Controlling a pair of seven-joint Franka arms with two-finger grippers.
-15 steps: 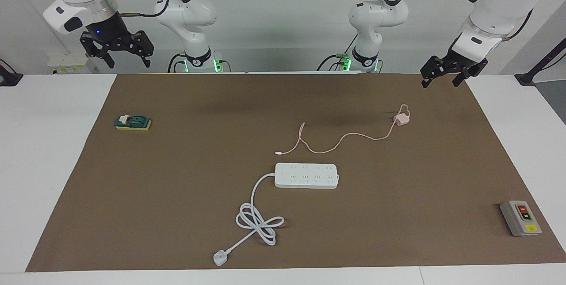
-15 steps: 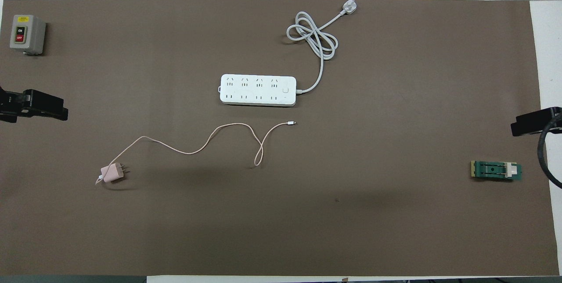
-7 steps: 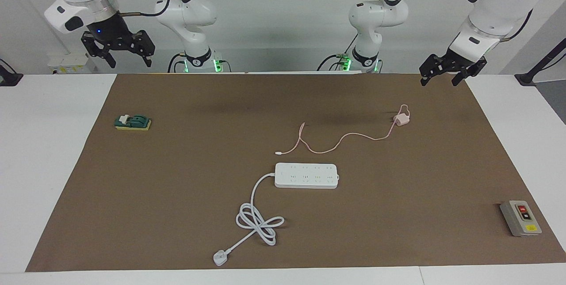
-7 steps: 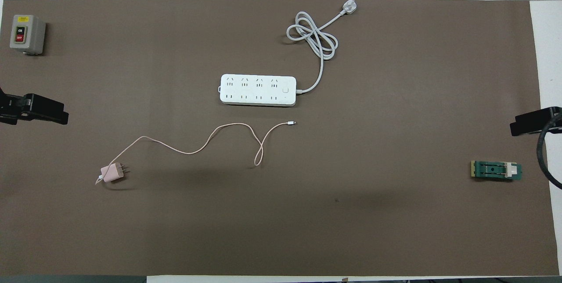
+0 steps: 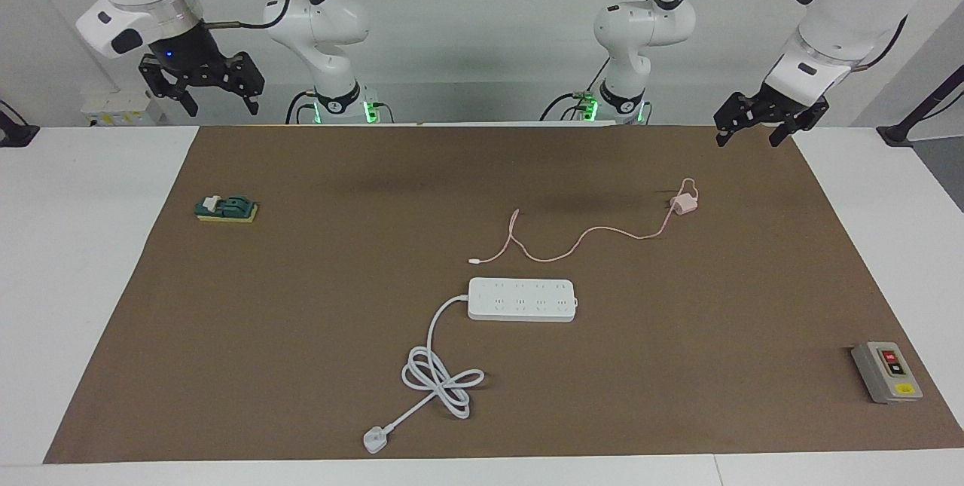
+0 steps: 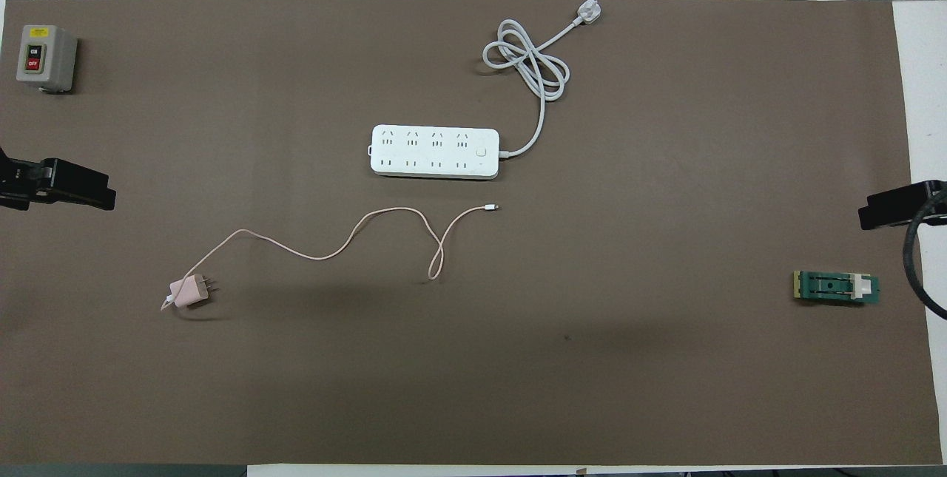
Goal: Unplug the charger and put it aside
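Note:
The charger (image 5: 684, 205) is a small pale pink cube lying on the brown mat (image 5: 301, 305), its prongs free of any socket (image 6: 191, 291). Its thin pink cable (image 5: 587, 233) snakes over the mat to a tiny white connector (image 5: 473, 261). The white power strip (image 5: 522, 299) lies farther from the robots, with nothing plugged into it. My left gripper (image 5: 749, 139) hangs open and holds nothing, over the mat's side edge at the left arm's end. My right gripper (image 5: 220, 105) also hangs open and holds nothing, above the table's edge at the right arm's end.
The strip's thick white cord (image 5: 440, 377) coils away to a plug (image 5: 373, 440). A grey switch box (image 5: 887, 371) with a red button sits at the left arm's end. A green and yellow block (image 5: 227, 209) lies at the right arm's end.
Both grippers have shifted only slightly in the air. The charger, cable and power strip have not moved.

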